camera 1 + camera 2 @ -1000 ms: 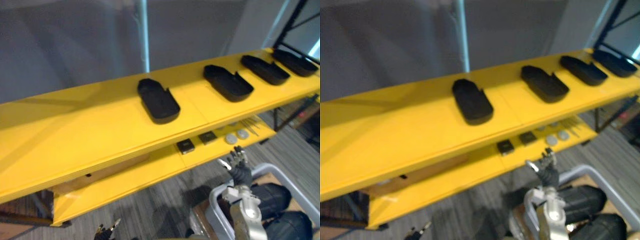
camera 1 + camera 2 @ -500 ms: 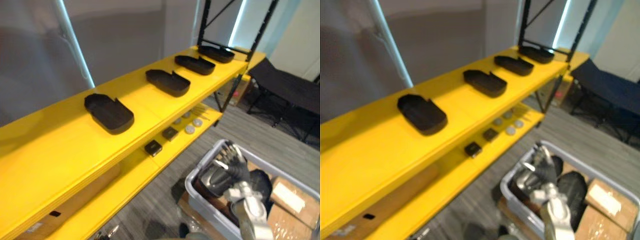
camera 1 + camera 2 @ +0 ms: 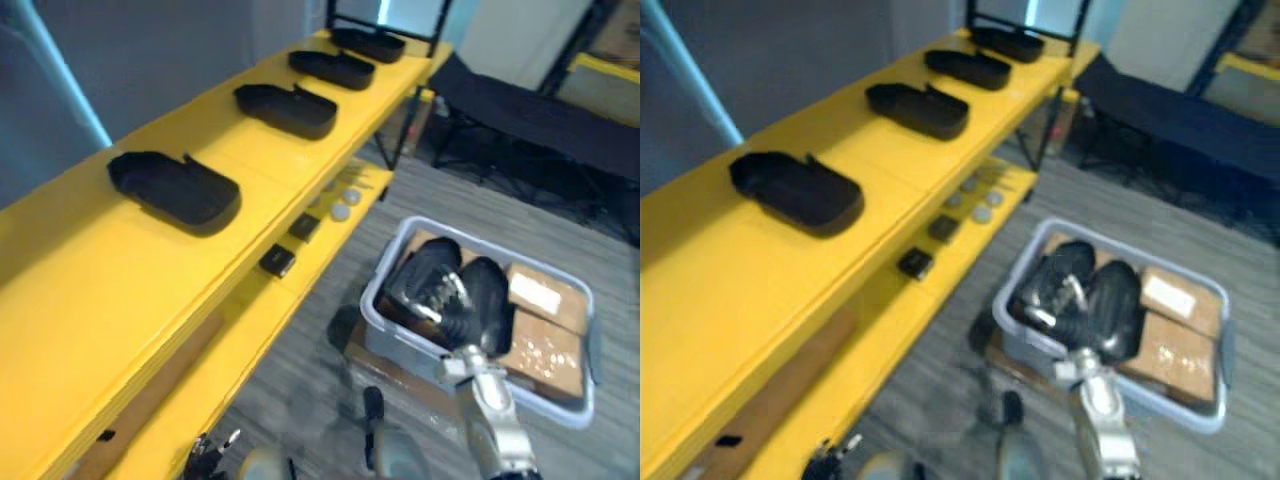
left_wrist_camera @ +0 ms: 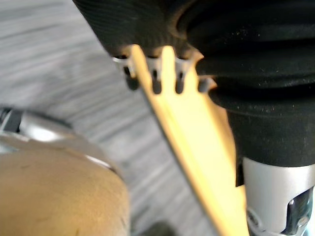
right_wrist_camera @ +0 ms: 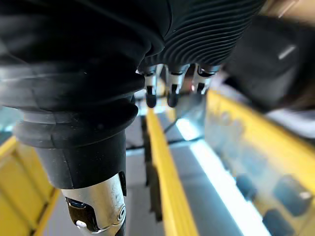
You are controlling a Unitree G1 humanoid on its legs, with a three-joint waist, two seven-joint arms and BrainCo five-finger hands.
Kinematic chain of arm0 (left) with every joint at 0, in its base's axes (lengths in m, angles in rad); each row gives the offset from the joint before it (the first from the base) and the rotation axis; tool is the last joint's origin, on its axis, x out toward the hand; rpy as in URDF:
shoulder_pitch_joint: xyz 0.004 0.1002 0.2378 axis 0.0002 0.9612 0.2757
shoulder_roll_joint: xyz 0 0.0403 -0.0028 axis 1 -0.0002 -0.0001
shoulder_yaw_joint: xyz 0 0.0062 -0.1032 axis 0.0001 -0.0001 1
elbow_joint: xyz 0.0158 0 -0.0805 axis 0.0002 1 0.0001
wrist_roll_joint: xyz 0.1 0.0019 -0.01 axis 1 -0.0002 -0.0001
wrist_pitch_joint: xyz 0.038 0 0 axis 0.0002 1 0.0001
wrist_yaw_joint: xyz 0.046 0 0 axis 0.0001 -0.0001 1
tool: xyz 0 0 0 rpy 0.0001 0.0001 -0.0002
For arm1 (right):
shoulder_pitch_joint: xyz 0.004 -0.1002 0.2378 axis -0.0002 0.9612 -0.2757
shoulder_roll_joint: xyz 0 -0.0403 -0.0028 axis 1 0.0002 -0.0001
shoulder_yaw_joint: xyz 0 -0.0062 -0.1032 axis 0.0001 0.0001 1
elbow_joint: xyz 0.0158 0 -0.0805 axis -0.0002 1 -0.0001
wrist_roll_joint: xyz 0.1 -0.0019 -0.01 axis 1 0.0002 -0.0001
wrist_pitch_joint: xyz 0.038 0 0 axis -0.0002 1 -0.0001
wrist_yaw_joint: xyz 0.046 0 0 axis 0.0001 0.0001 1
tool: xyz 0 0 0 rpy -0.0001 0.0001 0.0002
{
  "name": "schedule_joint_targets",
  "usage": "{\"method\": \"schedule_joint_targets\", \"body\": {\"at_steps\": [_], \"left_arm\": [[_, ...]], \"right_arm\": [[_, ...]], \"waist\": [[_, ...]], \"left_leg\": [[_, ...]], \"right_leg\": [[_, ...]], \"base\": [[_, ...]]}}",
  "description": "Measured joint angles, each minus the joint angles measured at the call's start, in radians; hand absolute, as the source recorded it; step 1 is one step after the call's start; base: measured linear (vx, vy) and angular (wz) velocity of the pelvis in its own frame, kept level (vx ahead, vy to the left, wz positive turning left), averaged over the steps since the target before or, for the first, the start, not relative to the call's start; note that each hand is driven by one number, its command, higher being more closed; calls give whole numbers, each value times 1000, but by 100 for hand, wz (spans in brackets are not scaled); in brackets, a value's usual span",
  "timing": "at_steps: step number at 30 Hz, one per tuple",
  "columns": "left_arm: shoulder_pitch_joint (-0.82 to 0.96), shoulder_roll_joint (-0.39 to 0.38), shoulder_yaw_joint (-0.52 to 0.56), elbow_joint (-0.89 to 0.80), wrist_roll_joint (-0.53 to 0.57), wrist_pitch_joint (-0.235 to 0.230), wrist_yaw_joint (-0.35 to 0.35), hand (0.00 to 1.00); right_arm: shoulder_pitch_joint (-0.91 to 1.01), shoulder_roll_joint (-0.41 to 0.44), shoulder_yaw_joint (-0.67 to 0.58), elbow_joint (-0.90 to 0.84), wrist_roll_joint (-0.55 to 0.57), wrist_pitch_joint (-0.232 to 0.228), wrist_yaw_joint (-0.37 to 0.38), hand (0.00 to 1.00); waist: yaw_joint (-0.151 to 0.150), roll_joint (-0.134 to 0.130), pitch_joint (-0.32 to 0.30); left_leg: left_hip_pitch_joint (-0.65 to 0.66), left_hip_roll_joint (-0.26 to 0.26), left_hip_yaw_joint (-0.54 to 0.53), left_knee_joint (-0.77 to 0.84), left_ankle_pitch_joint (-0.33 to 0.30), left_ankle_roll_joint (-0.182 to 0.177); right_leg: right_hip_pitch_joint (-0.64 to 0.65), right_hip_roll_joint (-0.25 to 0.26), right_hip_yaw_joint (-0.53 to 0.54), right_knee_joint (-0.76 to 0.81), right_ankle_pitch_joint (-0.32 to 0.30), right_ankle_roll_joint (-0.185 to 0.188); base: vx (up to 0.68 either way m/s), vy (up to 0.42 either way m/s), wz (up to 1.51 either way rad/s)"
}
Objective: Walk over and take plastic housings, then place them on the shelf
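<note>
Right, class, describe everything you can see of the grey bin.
The grey bin looks like light plastic, rectangular with rounded corners and a thick rim. It stands upright on a brown cardboard box beside the yellow shelf. Inside lie black plastic housings at the shelf end and brown cardboard boxes at the other. The right hand shows over its near rim; contact cannot be told.

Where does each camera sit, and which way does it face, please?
Left eye view: on the head, looking down at the yellow shelf, its black housings and the grey bin; the right robot hand shows over the bin.
Right eye view: beside it, same scene.
Left wrist view: along the left robot hand toward floor and shelf edge.
Right wrist view: along the right robot hand toward the shelf.
Both wrist views share the shelf.
</note>
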Motion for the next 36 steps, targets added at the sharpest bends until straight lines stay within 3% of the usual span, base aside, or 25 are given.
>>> {"method": "schedule_joint_targets", "body": {"at_steps": [2,4,6,7,9,10,11,12,13,16,19,21,23,24,26,30,36], "left_arm": [[-6,21,-3,15,20,5,-5,0],[-1,30,0,47,29,7,-9,0],[25,26,0,48,29,6,-15,0],[44,25,0,48,29,6,-25,0],[63,28,-1,48,29,6,-42,0],[73,39,3,48,29,5,-46,0],[71,40,13,55,28,4,-48,0],[75,30,16,61,26,2,-49,0],[79,11,21,78,16,-4,-49,0],[71,-6,21,78,-34,-16,-47,0],[55,-55,18,71,-81,-46,-45,0],[55,-53,-9,61,-81,-52,-45,0],[57,-55,-21,38,-80,-66,-41,0],[55,-53,-34,26,-78,-73,-32,0],[54,-53,-47,7,-79,-75,-24,0],[50,-52,-56,-21,-83,-73,-21,0],[32,-55,-89,-43,-118,-68,-43,0]], "right_arm": [[-1,26,8,-1,0,-2,-6,0],[-17,54,59,1,-6,-3,-19,0],[-28,67,102,5,-31,-3,-34,0],[-28,75,126,5,-40,-3,-51,0],[-20,87,136,5,-48,0,-73,0],[-9,99,135,4,-48,2,-96,0],[-2,96,128,5,-48,4,-114,0],[2,91,123,5,-49,4,-117,0],[15,82,114,1,-52,3,-116,0],[23,65,89,1,-68,3,-115,0],[-8,25,-2,2,-70,-7,-128,0],[-43,-3,-85,5,-70,-40,-158,0],[-102,-37,-162,20,-71,-80,-206,0],[-201,-67,-222,73,-72,-91,-268,0],[-271,-84,-253,134,-72,-89,-301,0],[-526,-177,-291,465,-63,-67,-401,0],[-837,-367,-283,771,8,-55,-417,0]], "waist": [[4,-7,-4],[17,-14,-9],[38,-15,-9],[54,-17,-10],[58,-21,-13],[58,-37,-22],[60,-32,-23],[60,-17,-26],[56,-1,-31],[50,0,-34],[44,22,-15],[33,32,1],[32,38,19],[33,41,48],[34,45,69],[68,48,114],[100,88,175]], "left_leg": [[1,28,15,-51,41,-8],[0,68,69,-115,95,-21],[-1,100,125,-126,106,-34],[-4,121,162,-125,110,-41],[-19,150,192,-107,116,-53],[-34,159,198,-94,121,-66],[-34,182,199,-90,135,-96],[-33,197,199,-96,146,-113],[-19,214,217,-117,161,-139],[-18,212,243,-146,190,-176],[-19,197,233,-223,267,-178],[-20,174,200,-268,313,-177],[-33,153,164,-302,326,-183],[-56,131,135,-322,326,-184],[-70,121,111,-328,326,-185],[-118,73,53,-327,333,-189],[-210,21,-32,-318,366,-165]], "right_leg": [[0,-15,-39,161,-18,-25],[10,-73,-71,304,-33,-48],[20,-126,-90,332,-31,-49],[27,-167,-98,326,-16,-53],[51,-194,-99,258,105,-60],[73,-198,-102,182,275,-53],[97,-175,-133,135,221,-5],[104,-166,-163,113,205,16],[121,-156,-232,76,143,78],[161,-134,-248,-43,37,175],[177,-114,-263,-128,34,176],[171,-122,-276,-127,28,172],[154,-137,-298,-121,4,188],[132,-151,-302,-120,-11,198],[116,-159,-303,-111,-7,202],[106,-194,-323,-141,43,211],[99,-222,-383,-203,107,214]], "base": [[-71,-2,-39],[-19,-50,-66],[-20,-126,-104],[-9,-248,-134],[13,-295,-98],[27,-334,-72],[19,-338,-71],[19,-300,-74],[20,-232,-56],[46,-304,-40],[14,-195,-7],[-46,-61,26],[-115,-5,22],[-162,14,19],[-166,32,18],[-165,61,22],[-104,65,32]]}}
